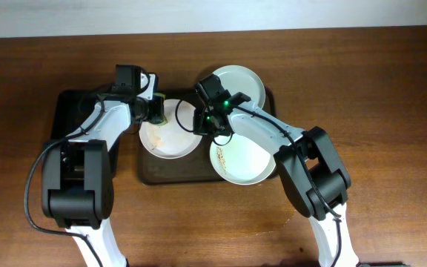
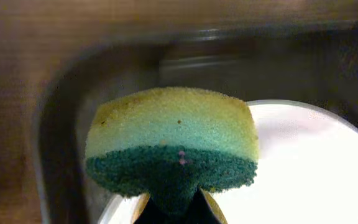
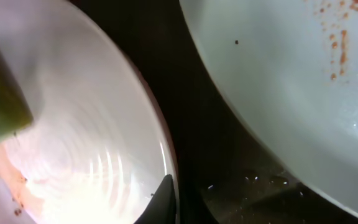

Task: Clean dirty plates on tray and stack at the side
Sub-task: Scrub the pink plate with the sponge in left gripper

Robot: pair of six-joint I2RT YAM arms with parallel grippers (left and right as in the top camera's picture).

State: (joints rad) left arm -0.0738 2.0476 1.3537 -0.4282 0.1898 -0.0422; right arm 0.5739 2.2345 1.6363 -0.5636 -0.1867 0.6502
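Low over tray [image 1: 161, 173]: left tool [image 1: 156, 111], right tool [image 1: 207, 124]

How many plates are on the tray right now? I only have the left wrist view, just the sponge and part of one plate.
Observer: Three on the tray: the left plate by your sponge, the far right plate and the near right plate.
Operator: Where is the right end effector?
Observer: The right end effector sits at the left plate's right rim; whether it grips the rim, I can't tell.
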